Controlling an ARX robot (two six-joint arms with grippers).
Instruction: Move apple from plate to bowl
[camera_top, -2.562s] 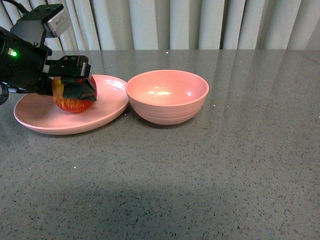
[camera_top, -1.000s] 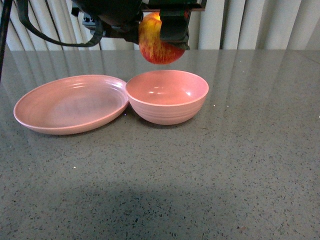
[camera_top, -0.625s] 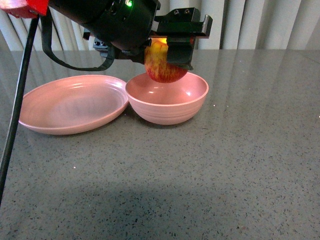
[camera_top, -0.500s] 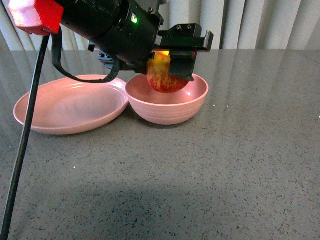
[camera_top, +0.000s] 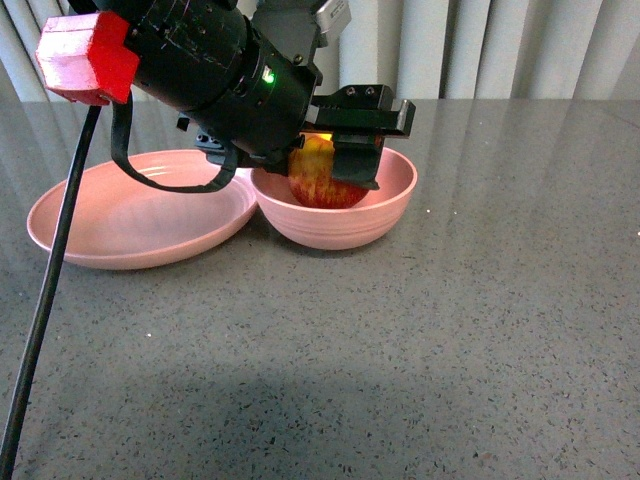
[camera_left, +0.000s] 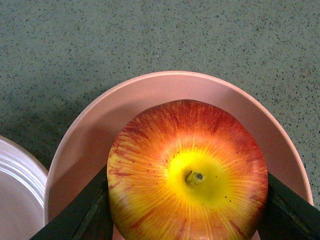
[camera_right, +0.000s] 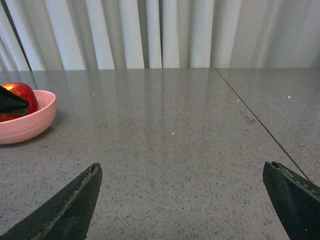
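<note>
My left gripper (camera_top: 330, 172) is shut on the red and yellow apple (camera_top: 318, 180) and holds it low inside the deep pink bowl (camera_top: 385, 205). In the left wrist view the apple (camera_left: 187, 172) fills the space between the two black fingers (camera_left: 85, 215), stem up, over the bowl (camera_left: 90, 145). The shallow pink plate (camera_top: 140, 215) lies to the left of the bowl, touching it, with nothing on it. My right gripper (camera_right: 185, 200) is open over bare table; its view shows the bowl (camera_right: 25, 122) and apple (camera_right: 20, 97) far off.
A grey speckled table (camera_top: 450, 330) carries everything. A black cable (camera_top: 50, 300) hangs from the left arm down across the plate's left side. White curtains (camera_top: 500, 50) close the back. A seam (camera_right: 260, 122) runs across the table in the right wrist view.
My left gripper lifted the apple off the plate, carried it right over the bowl, then lowered it into the bowl. The plate is bare now.
</note>
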